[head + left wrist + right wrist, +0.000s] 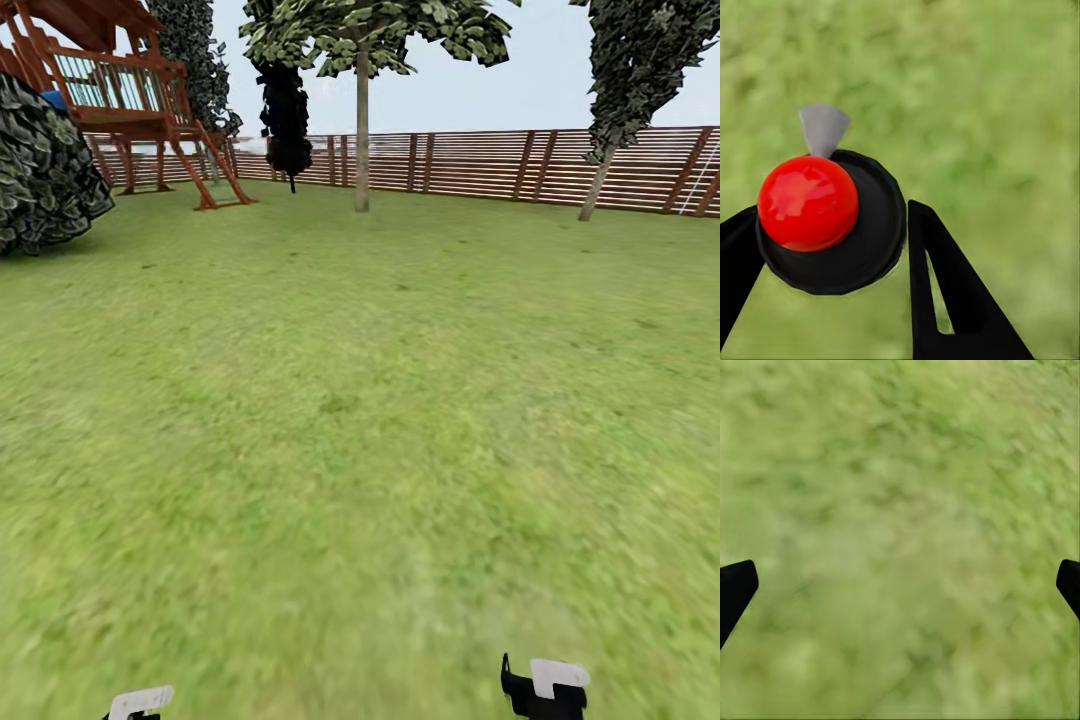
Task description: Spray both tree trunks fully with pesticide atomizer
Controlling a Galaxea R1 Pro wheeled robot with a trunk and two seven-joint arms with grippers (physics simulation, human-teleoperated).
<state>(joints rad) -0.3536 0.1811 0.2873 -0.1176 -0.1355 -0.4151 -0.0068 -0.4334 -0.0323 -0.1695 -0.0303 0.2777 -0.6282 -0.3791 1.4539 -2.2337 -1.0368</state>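
Observation:
In the left wrist view the pesticide atomizer (832, 225) shows as a black round body with a glossy red ball on top and a grey cone nozzle. My left gripper (832, 244) is shut on it, one black finger on each side, above the grass floor (340, 450). My right gripper (900, 585) is open over bare grass, its two tips far apart. A tall tree with a straight pale trunk (362, 140) stands far ahead by the fence. A second tree with a leaning pale trunk (597, 185) stands at the far right.
A reddish-brown slat fence (480, 165) closes the lawn at the back. A wooden play tower (130, 90) and a dark leafy shrub (45, 170) stand at the far left. A near-black conifer (286, 110) hangs beside the straight tree. Wide grass lies between me and the trees.

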